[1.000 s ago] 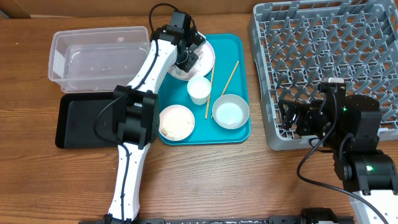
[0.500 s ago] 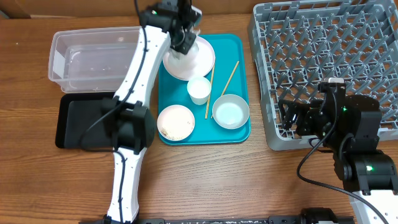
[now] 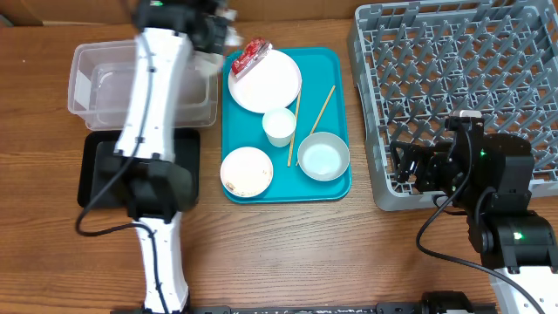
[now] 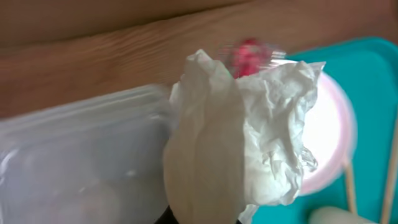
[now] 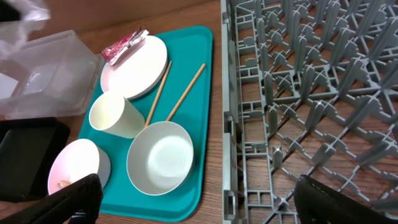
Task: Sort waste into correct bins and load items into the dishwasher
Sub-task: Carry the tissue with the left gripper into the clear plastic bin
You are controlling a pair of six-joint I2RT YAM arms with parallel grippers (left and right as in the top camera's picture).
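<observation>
My left gripper (image 3: 215, 33) is shut on a crumpled white napkin (image 4: 249, 124), held above the far right corner of the clear tub (image 3: 144, 83). The napkin hides the fingers in the left wrist view. A red wrapper (image 3: 251, 54) lies on the far rim of the pale plate (image 3: 268, 83). On the teal tray (image 3: 336, 65) also stand a white cup (image 3: 279, 126), a bowl with rice grains (image 3: 247, 171), an empty bowl (image 3: 323, 156) and two chopsticks (image 3: 317, 110). My right gripper (image 3: 405, 166) is open by the grey dish rack (image 3: 462, 78), holding nothing.
A shallow black tray (image 3: 100, 170) sits in front of the clear tub, partly under my left arm. The dish rack fills the right side, its near left corner close to my right gripper's fingers (image 5: 81, 199). Bare wooden table lies along the front edge.
My left arm has lifted the napkin off the plate and swung left toward the clear tub. The red wrapper on the plate is now uncovered. The right arm has stayed still.
</observation>
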